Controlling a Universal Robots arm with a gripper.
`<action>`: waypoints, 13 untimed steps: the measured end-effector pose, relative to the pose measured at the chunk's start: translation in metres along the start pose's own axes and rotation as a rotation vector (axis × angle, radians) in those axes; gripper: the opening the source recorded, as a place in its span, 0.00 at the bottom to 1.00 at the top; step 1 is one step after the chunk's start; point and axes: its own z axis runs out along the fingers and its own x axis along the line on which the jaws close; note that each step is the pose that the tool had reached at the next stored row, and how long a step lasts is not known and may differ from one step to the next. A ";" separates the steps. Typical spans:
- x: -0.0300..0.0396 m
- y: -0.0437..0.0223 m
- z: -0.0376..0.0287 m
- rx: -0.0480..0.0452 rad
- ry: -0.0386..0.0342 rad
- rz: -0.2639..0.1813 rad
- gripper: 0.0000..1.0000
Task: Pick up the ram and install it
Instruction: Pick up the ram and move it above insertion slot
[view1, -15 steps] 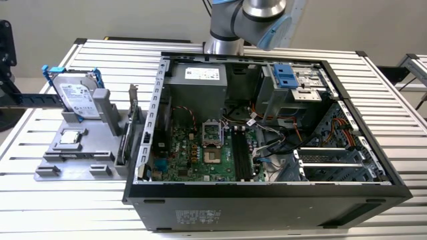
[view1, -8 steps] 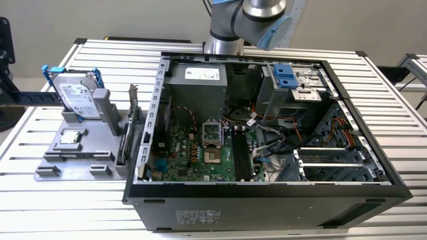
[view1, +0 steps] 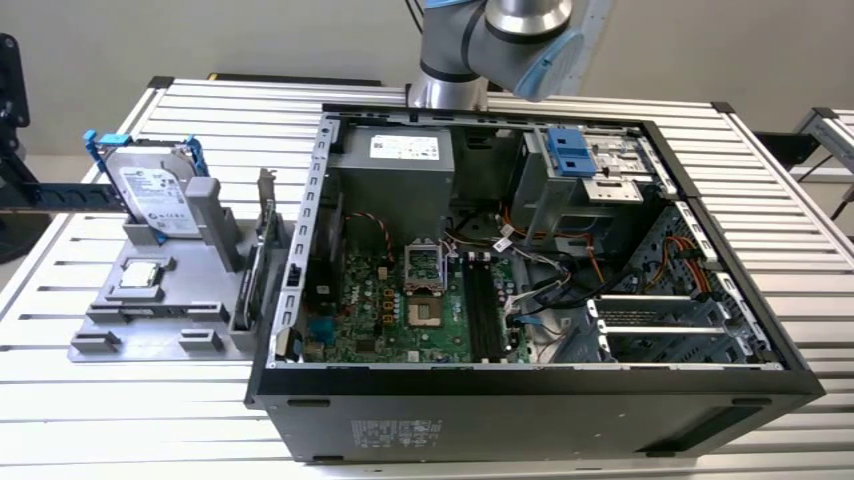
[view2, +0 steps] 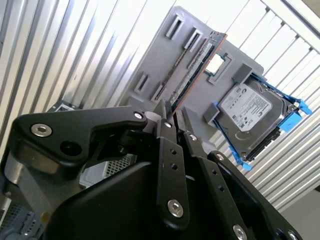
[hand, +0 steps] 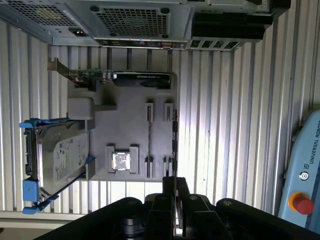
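**Inspector A:** Status of the ram?
**Inspector B:** Picked up. The ram (view2: 192, 70) is held in the gripper, upper centre of the second wrist view.
**Inspector A:** Gripper?
**Inspector B:** The gripper (view2: 173, 114) is nearly closed and holds the ram. Installation outstanding.

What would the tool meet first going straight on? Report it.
Probably the gray holder or the table below; the ram is already in the grip, and depth is unclear.

Bright, even light; white glare on table slats (view2: 115, 40)
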 end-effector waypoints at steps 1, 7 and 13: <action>0.0000 0.0003 0.0000 0.0000 0.0000 0.000 0.00; -0.0001 0.0064 -0.0001 0.0000 0.0000 0.000 0.00; -0.0002 0.0117 -0.0001 0.0000 0.0000 0.000 0.00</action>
